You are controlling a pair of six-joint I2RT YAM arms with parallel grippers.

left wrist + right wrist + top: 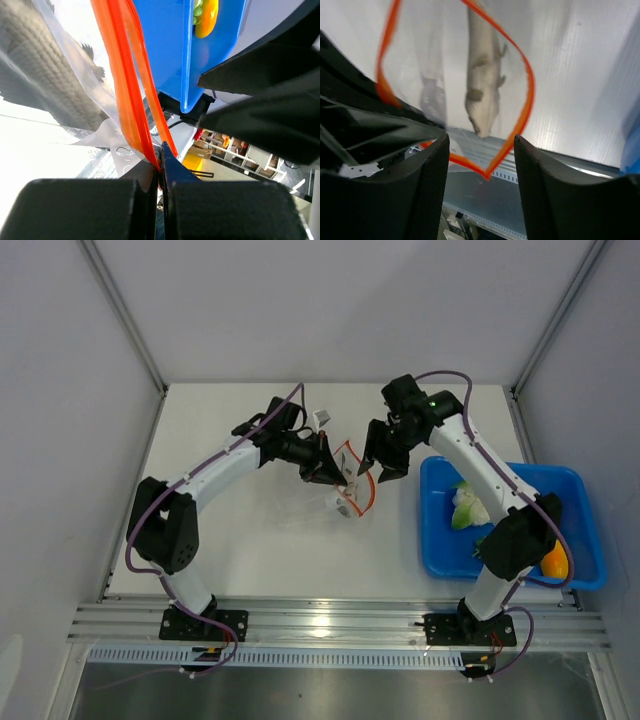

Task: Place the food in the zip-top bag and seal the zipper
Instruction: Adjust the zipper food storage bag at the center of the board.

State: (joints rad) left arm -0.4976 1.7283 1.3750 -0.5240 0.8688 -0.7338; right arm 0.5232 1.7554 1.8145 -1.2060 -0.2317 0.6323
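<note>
Small clear crinkly zip-top bag (440, 55) was held up over the white table (250, 550) between the two grippers; whether its bottom touched could not be told. Its orange-red zipper strip (524, 75) gaped in an open loop toward the right side. One pale fish-shaped toy (482, 85) lay inside. Left gripper (161, 167) was clenched on the middle of one side of the zipper strip. Right gripper (385, 460) stood just before the mouth, jaws apart, empty. A green leafy piece (465, 508) and a yellow-orange fruit (553, 560) sat in the blue plastic tray (440, 540). Judged: loading part done. Best to hold the left pinch firm, fetch each piece from the tray and drop it through mid-loop, clear of the strip. Faint print on the film was too blurred to read.
</note>
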